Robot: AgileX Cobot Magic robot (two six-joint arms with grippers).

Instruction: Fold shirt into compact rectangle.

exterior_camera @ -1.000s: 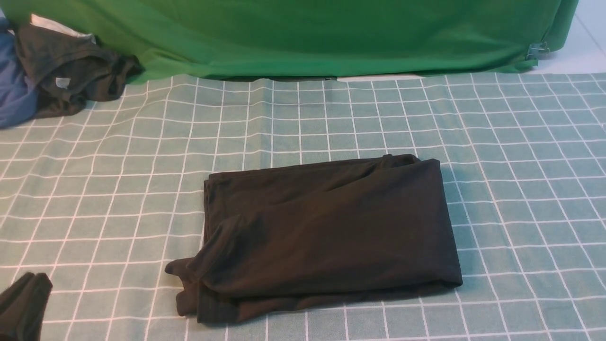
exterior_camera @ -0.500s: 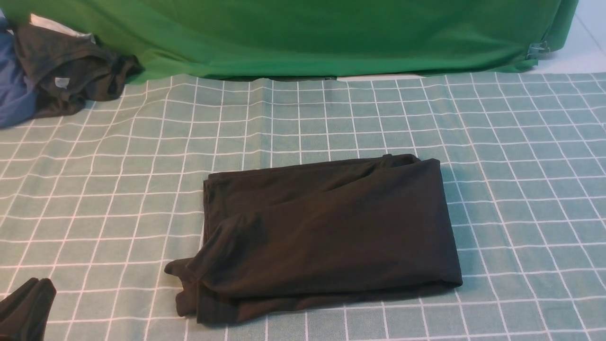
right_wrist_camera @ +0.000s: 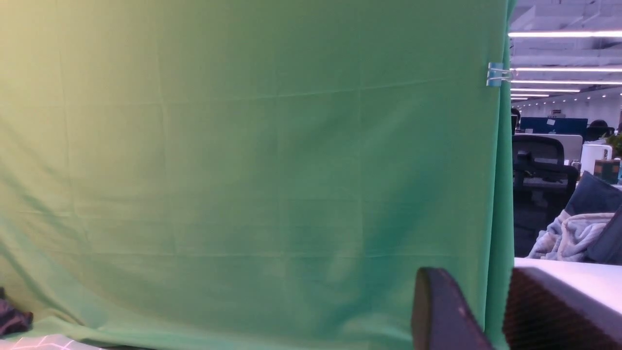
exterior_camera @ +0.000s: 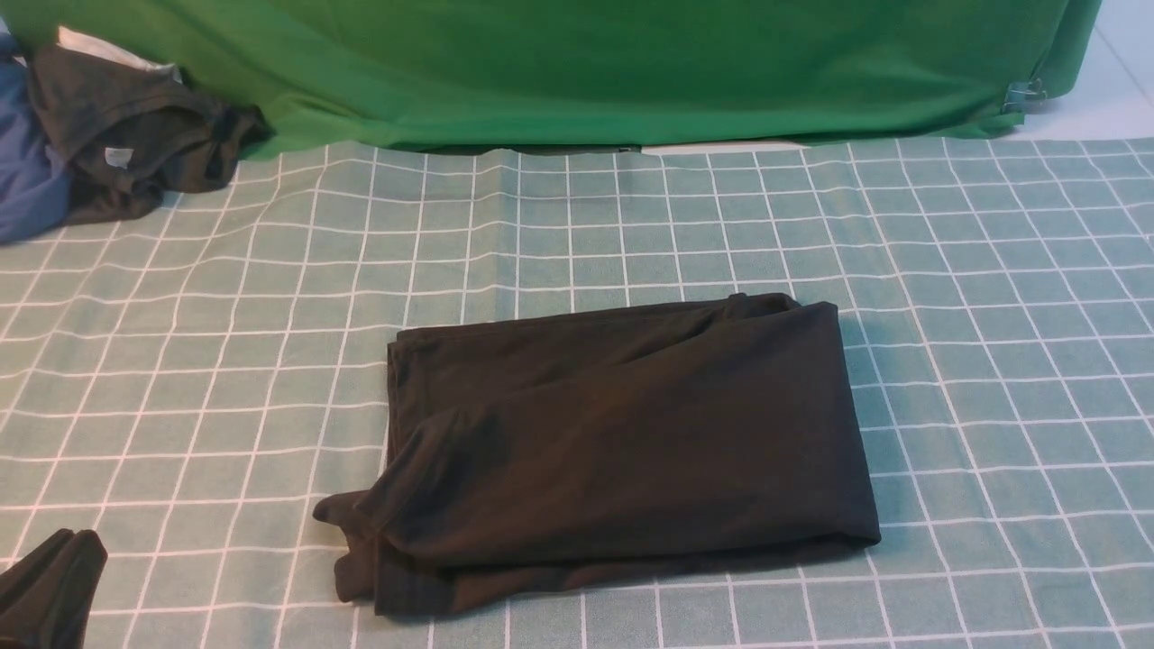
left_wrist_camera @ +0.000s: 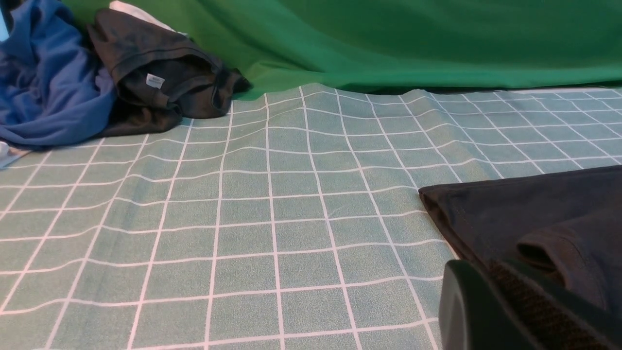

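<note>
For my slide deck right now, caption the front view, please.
Folded black shirt lies on the checked tablecloth, spare garments heaped at the far left corner.

A green backdrop cloth (exterior_camera: pixel 631 72) hangs along the far edge of the worktop (exterior_camera: pixel 992 315), held by a binder clip (right_wrist_camera: pixel 496 75) on its right. Beyond it, right, an office: black chairs (right_wrist_camera: pixel 539 180) under ceiling strip lights (right_wrist_camera: pixel 563 35).

You've got open checked tablecloth (exterior_camera: pixel 631 225) all around the folded shirt (exterior_camera: pixel 622 451), so reaching in from either side or the back is easy. Only clutter: a clothes pile (exterior_camera: pixel 117 135) far left against the green backdrop (exterior_camera: pixel 586 63).
</note>
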